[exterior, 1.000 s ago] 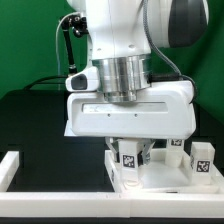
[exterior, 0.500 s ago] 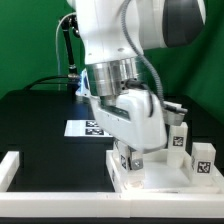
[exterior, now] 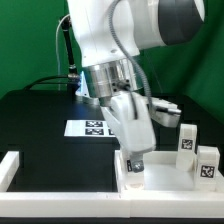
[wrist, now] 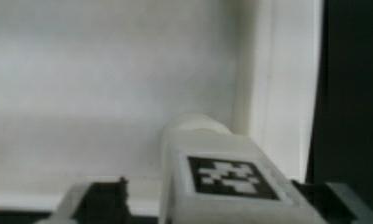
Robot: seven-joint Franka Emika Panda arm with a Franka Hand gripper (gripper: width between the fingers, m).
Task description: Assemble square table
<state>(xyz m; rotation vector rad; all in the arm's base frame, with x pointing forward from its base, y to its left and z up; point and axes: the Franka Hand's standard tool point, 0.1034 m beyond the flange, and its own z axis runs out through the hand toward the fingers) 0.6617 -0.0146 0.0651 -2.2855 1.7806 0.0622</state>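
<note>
Exterior view: black counter (exterior: pixel 35 125), green backdrop behind. White arm bent down over the square table panel (exterior: pixel 165 178) at the near edge on the exterior view's right. Panel flat on the counter, recessed face up.

Tool (exterior: pixel 134 163) pointed down at the panel's near corner on the exterior view's left side, a tagged leg (exterior: pixel 133 166) standing upright right at the fingertips. Wrist rotated, tool body tilted.

Wrist view: same leg (wrist: pixel 222 170) upright on the white panel face (wrist: pixel 112 90), tag toward the camera, rounded bottom end. Dark fingers (wrist: pixel 105 194) to either side of the leg, a narrow gap visible only on the left side. Jaws partly open; cannot tell for sure whether any contact with the leg remains, but no firm clamp visible.

Two more tagged legs on the exterior view's right: one (exterior: pixel 186 139) upright at the far side of the panel, another (exterior: pixel 208 162) upright nearer the right edge. Apart from each other, both well apart from the tool.

Marker board (exterior: pixel 92 128) flat on the counter behind the arm, partly hidden by it. White border bar (exterior: pixel 10 165) at the near corner on the exterior view's left. Dark cables (exterior: pixel 68 45) behind the arm.
</note>
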